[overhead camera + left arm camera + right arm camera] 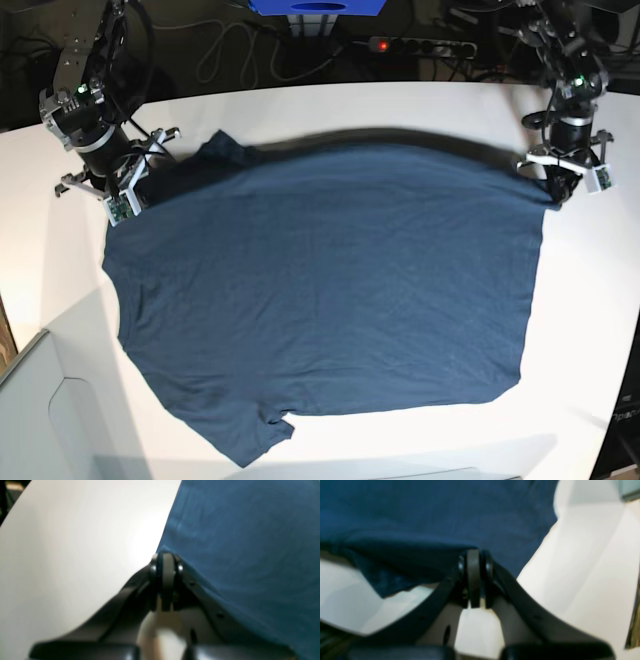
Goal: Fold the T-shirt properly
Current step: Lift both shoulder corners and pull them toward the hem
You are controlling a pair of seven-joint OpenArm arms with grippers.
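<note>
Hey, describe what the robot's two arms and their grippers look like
Both arms are dark metal with black cable bundles and a small green circuit board near each wrist. The left gripper and right gripper each have curved black fingers ending in rounded, dark pads. White brackets flank each gripper in the base view.

White table (330, 100) fills most of the base view. Behind its far edge: power strip (420, 45) with red light, light cable (225, 50) looped on dark floor, blue box (318, 7).

One T-shirt (330, 290), one white table (300, 100), two grippers: left gripper (556, 192), right gripper (138, 188)
</note>
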